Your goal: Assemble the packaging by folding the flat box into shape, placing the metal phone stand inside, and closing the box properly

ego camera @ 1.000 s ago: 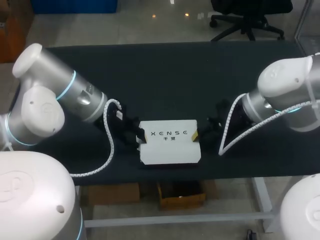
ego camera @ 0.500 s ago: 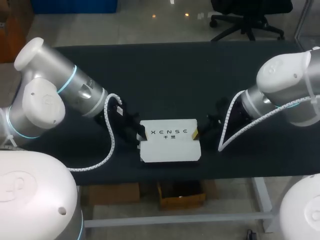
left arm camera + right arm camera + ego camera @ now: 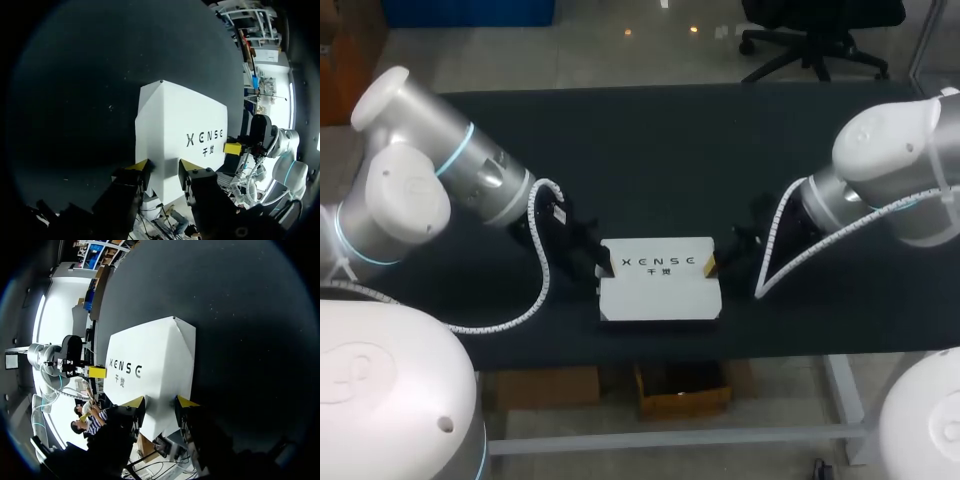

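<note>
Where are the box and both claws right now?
white box point(image 3: 658, 293), head view, middle of its top face.
left claw point(image 3: 164, 166), left wrist view, front end at the box.
right claw point(image 3: 160, 402), right wrist view, front end at the box.

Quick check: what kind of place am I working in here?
Likely a robot lab workbench: a black table, a white box on it, and the left end effector and right end effector at its two ends.
</note>
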`<act>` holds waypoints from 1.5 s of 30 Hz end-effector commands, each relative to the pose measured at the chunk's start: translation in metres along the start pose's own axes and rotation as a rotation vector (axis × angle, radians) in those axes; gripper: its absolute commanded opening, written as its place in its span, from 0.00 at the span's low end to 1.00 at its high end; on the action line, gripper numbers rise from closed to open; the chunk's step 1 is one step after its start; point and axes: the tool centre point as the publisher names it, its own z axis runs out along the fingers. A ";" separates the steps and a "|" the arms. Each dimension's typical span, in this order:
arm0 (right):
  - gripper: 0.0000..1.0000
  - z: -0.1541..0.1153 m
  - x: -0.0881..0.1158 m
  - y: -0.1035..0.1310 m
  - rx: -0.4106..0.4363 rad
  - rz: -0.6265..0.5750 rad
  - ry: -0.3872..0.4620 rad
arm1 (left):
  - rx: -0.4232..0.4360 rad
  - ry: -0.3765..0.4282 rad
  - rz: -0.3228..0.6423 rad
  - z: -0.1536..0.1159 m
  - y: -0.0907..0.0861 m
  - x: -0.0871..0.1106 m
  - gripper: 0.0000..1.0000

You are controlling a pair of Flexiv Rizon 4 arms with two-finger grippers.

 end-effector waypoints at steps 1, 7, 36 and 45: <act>0.36 0.000 0.003 0.002 0.011 0.003 0.000 | -0.008 -0.006 -0.003 0.000 -0.002 0.005 0.38; 0.36 -0.002 0.007 0.002 0.028 0.013 -0.010 | -0.023 -0.008 -0.021 -0.003 -0.003 0.006 0.38; 0.36 -0.009 0.016 0.006 0.061 0.059 -0.043 | -0.118 0.029 -0.073 -0.011 -0.015 0.011 0.38; 0.36 -0.011 0.018 0.007 0.071 0.065 -0.048 | -0.143 0.032 -0.092 -0.014 -0.017 0.014 0.38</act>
